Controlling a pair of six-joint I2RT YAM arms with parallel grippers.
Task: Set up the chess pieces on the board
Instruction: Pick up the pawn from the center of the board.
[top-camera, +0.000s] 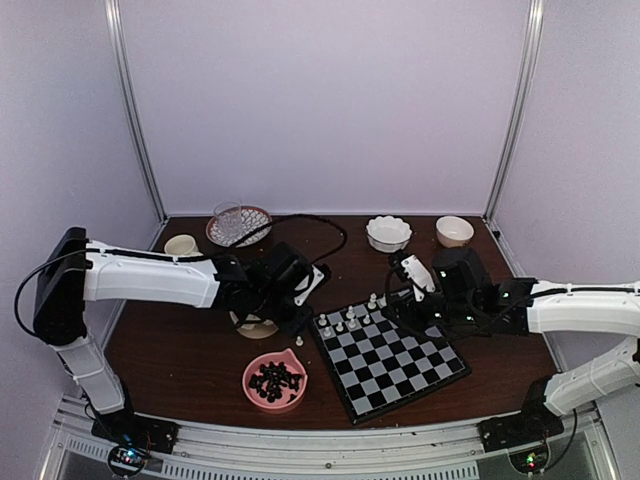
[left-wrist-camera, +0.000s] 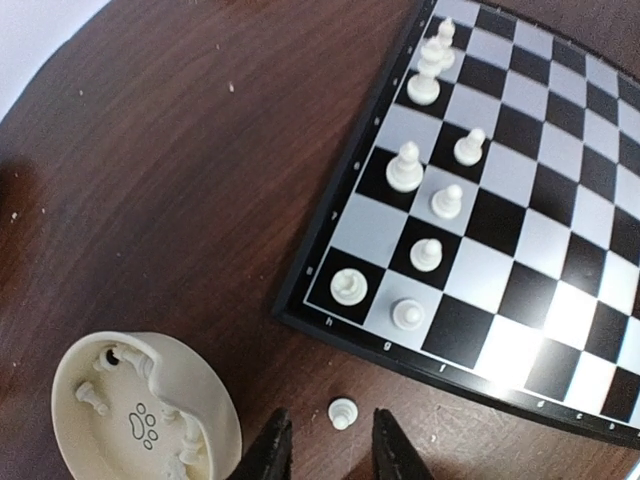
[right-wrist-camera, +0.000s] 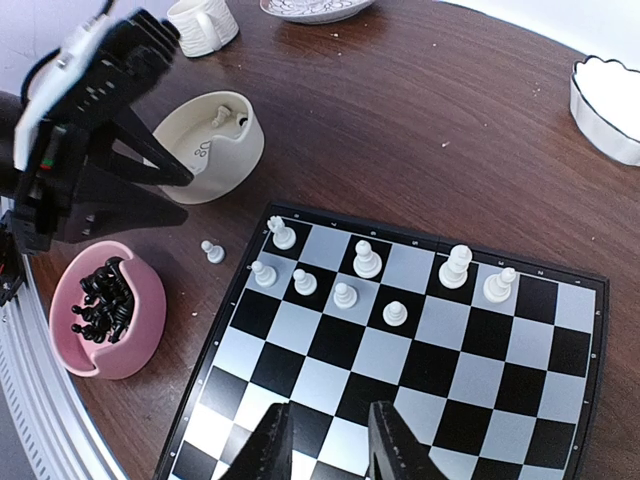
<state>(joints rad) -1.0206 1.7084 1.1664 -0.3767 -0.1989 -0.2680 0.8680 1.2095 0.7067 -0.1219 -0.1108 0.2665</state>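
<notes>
The board (top-camera: 395, 362) lies on the dark table, and its black and pale checks fill the right of the left wrist view (left-wrist-camera: 520, 250). Several white chess pieces (left-wrist-camera: 405, 168) stand in two rows along its far-left edge (right-wrist-camera: 345, 294). One white pawn (left-wrist-camera: 342, 412) lies on the table just off the board's corner. It sits in the gap at the tips of my left gripper (left-wrist-camera: 332, 452), which is open and not touching it. My right gripper (right-wrist-camera: 328, 445) hangs open over empty squares with nothing between its fingers.
A cream bowl (left-wrist-camera: 215, 400) holding white pieces stands left of the left gripper. A pink bowl (right-wrist-camera: 140, 345) of black pieces sits at the board's near-left. A cup (top-camera: 181, 244), a patterned plate (top-camera: 262, 214) bearing a glass (top-camera: 228, 218), and two white bowls (top-camera: 389, 233) line the back.
</notes>
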